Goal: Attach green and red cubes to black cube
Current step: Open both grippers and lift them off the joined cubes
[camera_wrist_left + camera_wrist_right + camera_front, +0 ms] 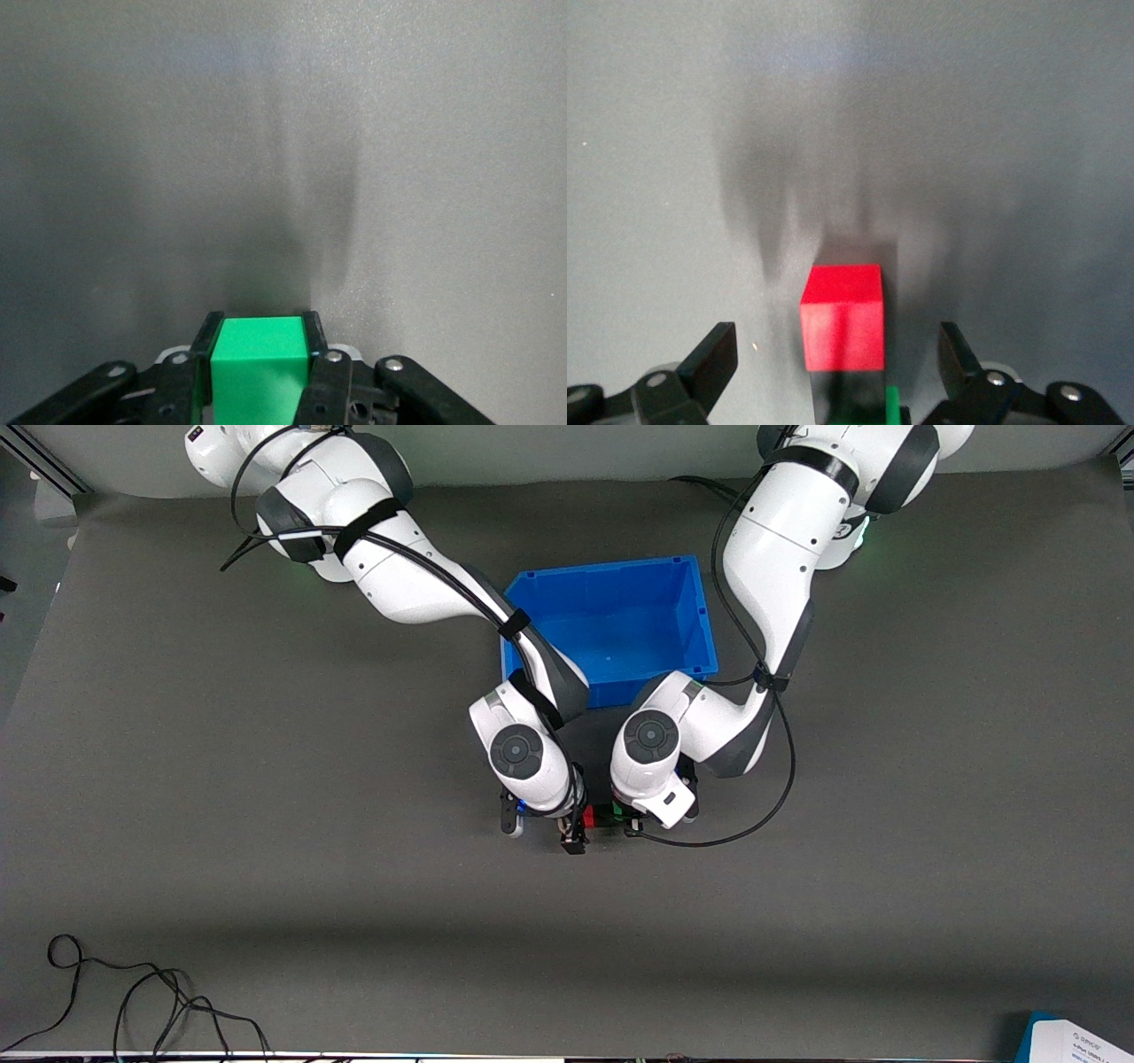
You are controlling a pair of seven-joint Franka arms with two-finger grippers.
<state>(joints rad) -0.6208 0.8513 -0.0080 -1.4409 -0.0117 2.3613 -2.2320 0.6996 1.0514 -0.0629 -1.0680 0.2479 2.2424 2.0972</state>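
Note:
My left gripper (pixel 261 326) is shut on the green cube (pixel 259 363), with one finger on each side. In the right wrist view the red cube (pixel 842 316) sits against the black cube (pixel 846 398), and a sliver of the green cube (pixel 892 407) shows at the black cube's other end. My right gripper (pixel 837 345) is open, its fingers standing wide apart on either side of the red cube without touching it. In the front view the red cube (pixel 591 816) and green cube (pixel 611 812) show between the right gripper (pixel 580 828) and left gripper (pixel 625 822). The black cube is hardly visible there.
A blue bin (pixel 700 615) stands farther from the front camera than the cubes, partly under both forearms. Loose black cables (pixel 133 1001) lie near the front edge at the right arm's end. A white and blue box (pixel 1076 1041) is at the front corner at the left arm's end.

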